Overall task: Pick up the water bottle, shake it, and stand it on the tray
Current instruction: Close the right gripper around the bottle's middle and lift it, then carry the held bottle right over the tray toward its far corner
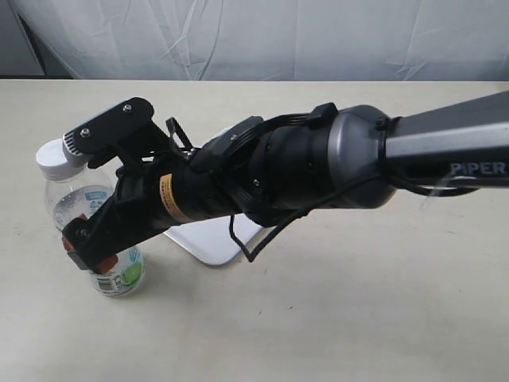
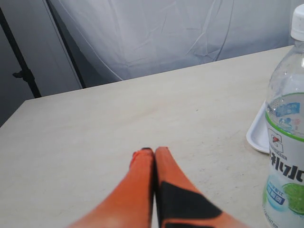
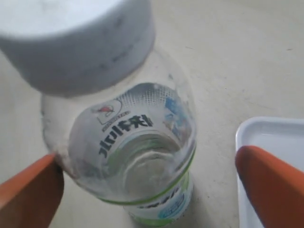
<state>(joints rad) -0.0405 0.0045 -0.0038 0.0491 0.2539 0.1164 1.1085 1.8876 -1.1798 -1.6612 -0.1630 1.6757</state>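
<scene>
The water bottle stands upright on the table, clear with a white cap and a lime label, left of the tray. My right gripper reaches across from the right and straddles the bottle's body. In the right wrist view this gripper is open; one orange finger touches the bottle, the other finger stands apart over the tray's corner. My left gripper is shut on nothing, well above the table, with the bottle beside it.
The white tray's rim shows just behind the bottle in the left wrist view. A white cloth backdrop hangs along the table's far edge. The right arm's black body covers most of the tray.
</scene>
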